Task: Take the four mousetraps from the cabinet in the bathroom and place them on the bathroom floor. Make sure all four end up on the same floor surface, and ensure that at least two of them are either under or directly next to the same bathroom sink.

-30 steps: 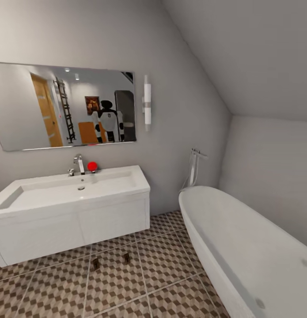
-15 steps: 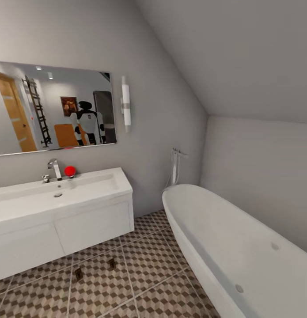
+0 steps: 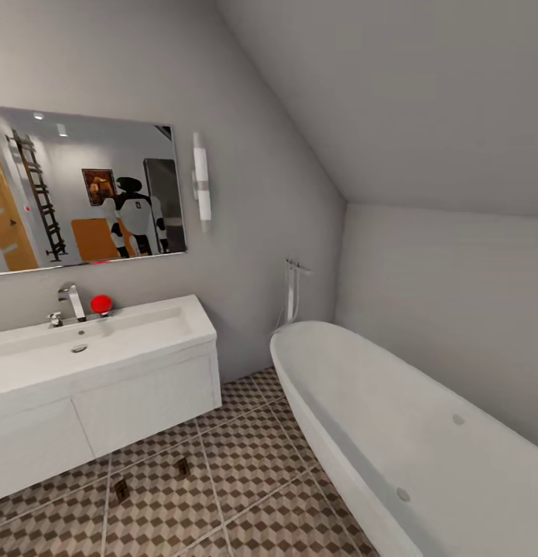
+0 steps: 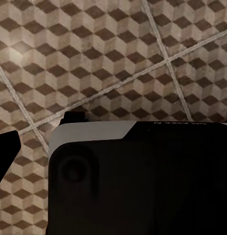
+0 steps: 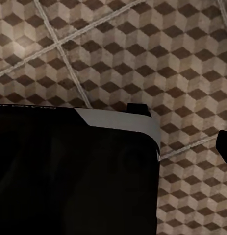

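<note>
Two small flat brown wooden mousetraps (image 3: 182,466) (image 3: 121,489) lie on the cube-patterned brown and beige tiled bathroom floor (image 3: 253,456), apart from each other. Both are just in front of the wide white rectangular wall-hung sink (image 3: 137,333), near its lower front edge.

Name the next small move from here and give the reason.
Probably keep turning away from the sink to head back for the cabinet. Two mousetraps already lie on the bathroom floor just in front of the sink, so two seem left to fetch, and neither wrist view shows a trap being carried.
</note>
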You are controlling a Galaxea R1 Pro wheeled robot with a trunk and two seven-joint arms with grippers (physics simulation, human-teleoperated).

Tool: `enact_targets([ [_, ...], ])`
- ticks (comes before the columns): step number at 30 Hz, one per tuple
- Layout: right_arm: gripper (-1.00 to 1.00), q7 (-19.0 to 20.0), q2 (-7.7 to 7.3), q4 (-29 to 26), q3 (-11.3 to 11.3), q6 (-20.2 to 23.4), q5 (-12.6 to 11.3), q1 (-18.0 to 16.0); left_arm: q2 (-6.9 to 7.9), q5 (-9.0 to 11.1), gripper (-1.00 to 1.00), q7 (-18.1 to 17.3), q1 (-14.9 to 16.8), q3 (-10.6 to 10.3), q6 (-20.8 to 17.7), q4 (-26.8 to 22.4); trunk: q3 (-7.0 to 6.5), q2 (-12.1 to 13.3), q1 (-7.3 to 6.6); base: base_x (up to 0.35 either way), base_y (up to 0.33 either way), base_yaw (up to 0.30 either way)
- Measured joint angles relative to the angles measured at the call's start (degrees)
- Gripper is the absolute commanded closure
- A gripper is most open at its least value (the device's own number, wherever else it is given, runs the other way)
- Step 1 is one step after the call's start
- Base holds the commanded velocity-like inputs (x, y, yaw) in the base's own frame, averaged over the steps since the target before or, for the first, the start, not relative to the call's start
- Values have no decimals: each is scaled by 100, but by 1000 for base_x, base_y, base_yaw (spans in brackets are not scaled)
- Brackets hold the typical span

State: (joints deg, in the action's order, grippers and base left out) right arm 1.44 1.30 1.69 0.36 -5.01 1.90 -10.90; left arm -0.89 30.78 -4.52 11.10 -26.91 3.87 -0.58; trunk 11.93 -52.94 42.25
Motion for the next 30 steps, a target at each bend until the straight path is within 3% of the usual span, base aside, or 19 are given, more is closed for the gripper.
enact_targets([
  [12, -100, -2, -12, -2, 4, -72, 29, 0, 2, -13, -100, 0, 0, -10, 2, 0, 0, 0, 0, 0, 0, -29],
  [30, -100, -2, -42, -2, -1, -76, -4, 1, 2, -6, -100, -1, 1, -8, 2, 3, 0, 0, 0, 0, 0, -218],
])
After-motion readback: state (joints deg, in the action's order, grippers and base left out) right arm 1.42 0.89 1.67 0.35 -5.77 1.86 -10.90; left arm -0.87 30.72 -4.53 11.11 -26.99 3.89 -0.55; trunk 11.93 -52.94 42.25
